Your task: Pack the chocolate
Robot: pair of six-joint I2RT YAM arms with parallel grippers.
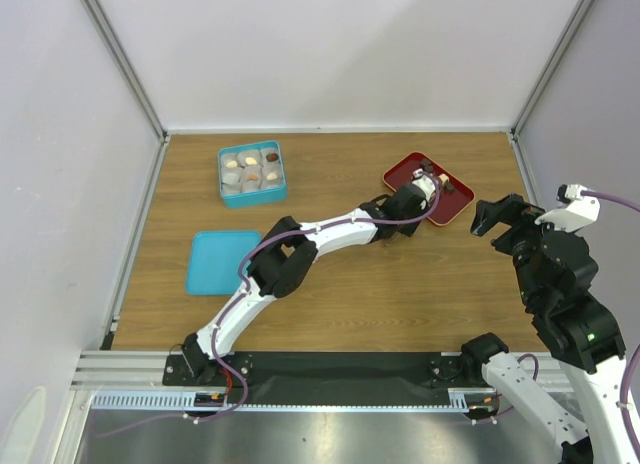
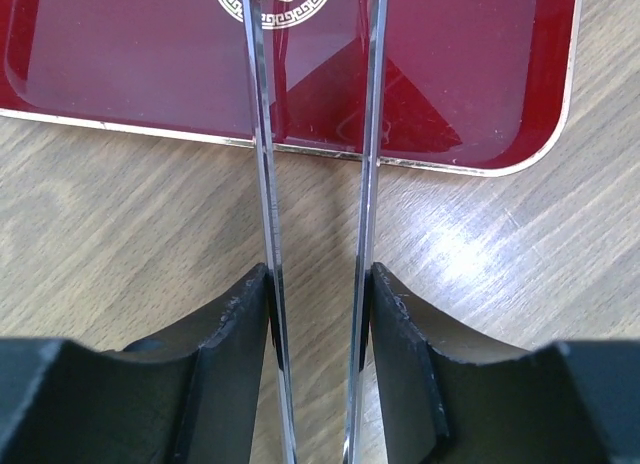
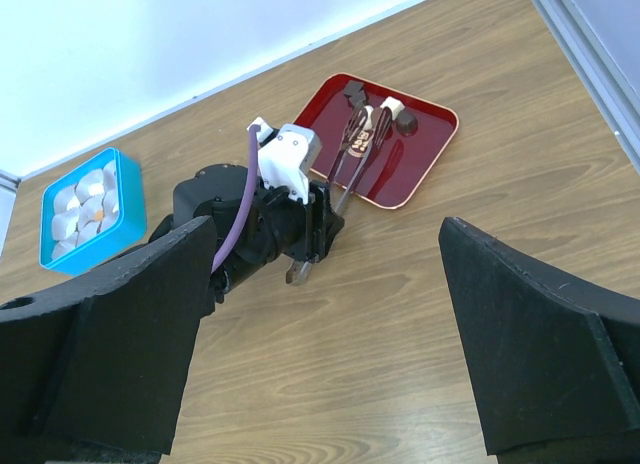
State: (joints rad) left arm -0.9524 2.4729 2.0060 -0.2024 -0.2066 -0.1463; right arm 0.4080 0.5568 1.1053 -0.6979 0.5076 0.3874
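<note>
Left claw [image 2: 318, 284] clamped on the handle end of the metal tongs [image 2: 262, 134], one blade seated against each pad, with the blades running forward from the claw over the near rim of the red tray [image 2: 120, 64]. The blades stand parted. Their tips lie beyond the wrist view, so it cannot be told whether a piece sits between them. The loose chocolate [image 3: 392, 108] lies ahead of the claw, at the tray's far end. The blue box [image 1: 252, 195], some of its paper cups already filled, stands well off to the claw's left, with the lid [image 1: 222, 262] nearer the arm's base. Right claw [image 1: 500, 216] hangs with its jaws wide apart and empty, well off to the right of the left claw. Probable failure modes are these: the smooth blades may slide or twist between the pads; too hard a squeeze may crush a sweet or shoot it out; lowered tips may catch and push the tray; and a weakly pinched piece may drop onto the table [image 1: 400, 294] during the long carry to the box.
</note>
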